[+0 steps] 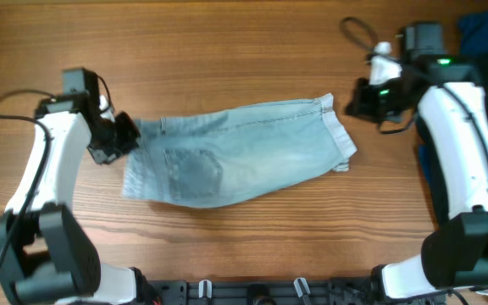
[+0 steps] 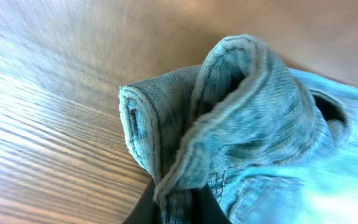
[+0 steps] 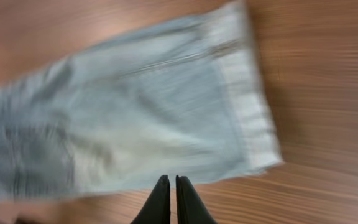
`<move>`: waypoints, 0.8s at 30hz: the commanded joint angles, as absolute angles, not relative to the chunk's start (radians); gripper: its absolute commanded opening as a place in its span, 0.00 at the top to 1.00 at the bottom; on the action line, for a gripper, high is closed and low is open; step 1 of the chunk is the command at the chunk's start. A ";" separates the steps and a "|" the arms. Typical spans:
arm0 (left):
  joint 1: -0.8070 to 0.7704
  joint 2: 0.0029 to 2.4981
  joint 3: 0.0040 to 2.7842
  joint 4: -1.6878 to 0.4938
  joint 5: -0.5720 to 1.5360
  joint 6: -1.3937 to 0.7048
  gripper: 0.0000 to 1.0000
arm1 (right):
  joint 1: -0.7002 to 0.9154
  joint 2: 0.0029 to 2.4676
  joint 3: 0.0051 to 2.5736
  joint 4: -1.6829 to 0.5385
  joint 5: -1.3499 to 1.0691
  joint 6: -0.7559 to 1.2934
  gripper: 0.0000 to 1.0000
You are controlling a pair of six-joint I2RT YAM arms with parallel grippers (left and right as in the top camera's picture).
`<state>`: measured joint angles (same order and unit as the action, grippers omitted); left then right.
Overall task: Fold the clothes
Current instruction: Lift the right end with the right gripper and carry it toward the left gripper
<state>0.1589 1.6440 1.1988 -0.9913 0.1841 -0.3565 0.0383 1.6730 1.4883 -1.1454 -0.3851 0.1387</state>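
**A:** Jaws first: how do they stand?

**B:** On the left arm (image 1: 53, 161) the jaws are clamped on a bunch of waistband (image 2: 241, 81). On the right arm (image 1: 456, 127) the jaws are pressed together with nothing between them, hanging just off the upper right corner of the garment.

**A:** And on the bench (image 1: 227, 254)?

**B:** The denim shorts (image 1: 244, 152) lie across the middle of the frame, waistband to the left, cuffed hem (image 1: 339, 135) to the right, one back pocket (image 1: 195, 174) facing up. They look halved lengthwise, so I judge the step in hand is carrying one end over onto the other.

**A:** How to do it well?

**B:** Bring the waistband toward the hem low and level, so the denim rolls over rather than drags. The left grip takes only one bunched spot, so the far waist corner may sag. The right jaws would need to open and steady the hem end.

**A:** Anything in the way?

**B:** A royal blue cloth (image 1: 481, 30) sits in the upper right, apart from the shorts. A cable loop (image 1: 356, 32) lies near the right wrist, above the hem corner. It could snag.
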 commanded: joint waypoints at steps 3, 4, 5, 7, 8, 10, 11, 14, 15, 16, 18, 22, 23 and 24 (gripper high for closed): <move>0.162 1.580 1.403 -1.082 0.162 -0.348 0.96 | 0.222 1.700 1.372 -1.032 -0.532 0.173 0.96; 0.160 1.580 1.430 -1.097 0.167 -0.348 0.96 | 0.255 1.700 1.348 -0.998 -0.532 0.201 0.96; 0.159 1.580 1.450 -1.109 0.171 -0.348 0.96 | 0.287 1.700 1.324 -0.963 -0.532 0.228 0.96; 0.159 1.580 1.500 -1.142 0.204 -0.348 0.96 | 0.347 1.702 1.278 -0.881 -0.532 0.288 0.96; 0.159 1.580 1.513 -1.145 0.218 -0.348 0.96 | 0.376 1.703 1.255 -0.835 -0.532 0.317 0.96; 0.159 1.580 1.530 -1.148 0.229 -0.350 0.96 | 0.432 1.706 1.208 -0.734 -0.529 0.373 0.96; 0.159 1.580 1.537 -1.150 0.236 -0.364 0.96 | 0.459 1.707 1.184 -0.681 -0.529 0.402 0.96; 0.159 1.580 1.538 -1.150 0.284 -0.391 0.96 | 0.530 1.715 1.127 -0.558 -0.524 0.467 0.96; 0.159 1.580 1.538 -1.149 0.314 -0.398 0.96 | 0.559 1.723 1.105 -0.509 -0.514 0.503 0.96; 0.159 1.580 1.538 -1.148 0.341 -0.402 0.96 | 0.576 1.730 1.096 -0.488 -0.510 0.522 0.96; 0.159 1.580 1.538 -1.141 0.391 -0.404 0.96 | 0.613 1.761 1.086 -0.441 -0.506 0.555 0.96; 0.159 1.580 1.538 -1.142 0.405 -0.448 0.96 | 0.676 1.845 1.086 -0.358 -0.506 0.614 0.96; 0.159 1.580 1.538 -1.142 0.407 -0.458 0.96 | 0.690 1.868 1.086 -0.341 -0.506 0.629 0.96; 0.159 1.580 1.538 -1.141 0.425 -0.459 0.96 | 0.703 1.892 1.086 -0.325 -0.506 0.641 0.96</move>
<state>0.1589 1.6024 1.5089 -1.1469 0.3363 -0.4072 0.6609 1.8065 1.1000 -0.3626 -0.5079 0.5491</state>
